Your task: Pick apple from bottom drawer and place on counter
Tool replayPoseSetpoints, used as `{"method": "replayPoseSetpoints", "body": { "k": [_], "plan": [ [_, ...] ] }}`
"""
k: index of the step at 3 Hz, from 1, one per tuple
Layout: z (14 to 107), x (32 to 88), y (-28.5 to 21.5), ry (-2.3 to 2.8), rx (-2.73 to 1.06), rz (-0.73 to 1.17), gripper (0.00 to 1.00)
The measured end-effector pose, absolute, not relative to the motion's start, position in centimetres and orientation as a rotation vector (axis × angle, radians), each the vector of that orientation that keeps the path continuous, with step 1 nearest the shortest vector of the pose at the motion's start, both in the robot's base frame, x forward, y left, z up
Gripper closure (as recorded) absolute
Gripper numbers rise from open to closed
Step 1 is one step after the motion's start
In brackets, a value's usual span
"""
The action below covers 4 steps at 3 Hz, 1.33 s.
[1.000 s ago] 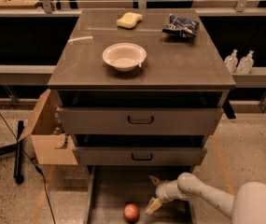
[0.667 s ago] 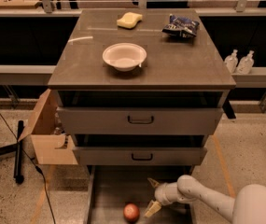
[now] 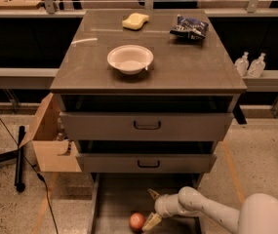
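Note:
The small red apple (image 3: 137,221) lies on the floor of the pulled-out bottom drawer (image 3: 110,199) at the lower edge of the view. My gripper (image 3: 152,208) reaches in from the right on a white arm, just right of the apple. Its fingers are spread, one fingertip (image 3: 151,222) close beside the apple and the other further back. It holds nothing. The dark grey-brown counter (image 3: 187,65) spreads above the drawers.
A white bowl (image 3: 129,58), a pale yellow sponge (image 3: 135,21) and a dark snack bag (image 3: 189,27) sit on the counter. Two grey drawers with black handles (image 3: 147,126) hang above the bottom drawer. A cardboard box (image 3: 50,140) stands at the left, two bottles (image 3: 249,64) at the right.
The gripper has moved slightly left toward the apple. The apple has not moved.

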<state>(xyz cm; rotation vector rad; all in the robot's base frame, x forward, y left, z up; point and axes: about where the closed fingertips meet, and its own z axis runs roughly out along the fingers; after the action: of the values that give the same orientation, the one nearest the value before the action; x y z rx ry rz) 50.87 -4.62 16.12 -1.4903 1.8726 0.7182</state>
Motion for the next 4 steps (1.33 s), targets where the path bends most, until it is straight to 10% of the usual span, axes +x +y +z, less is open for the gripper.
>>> {"method": "replayPoseSetpoints", "body": {
  "k": [3,4],
  "plan": [
    [13.0,50.2,-0.3,1.834,-1.557,0.741,0.0],
    [12.6,49.8,0.4,1.837,-1.568,0.748,0.17]
  ]
}}
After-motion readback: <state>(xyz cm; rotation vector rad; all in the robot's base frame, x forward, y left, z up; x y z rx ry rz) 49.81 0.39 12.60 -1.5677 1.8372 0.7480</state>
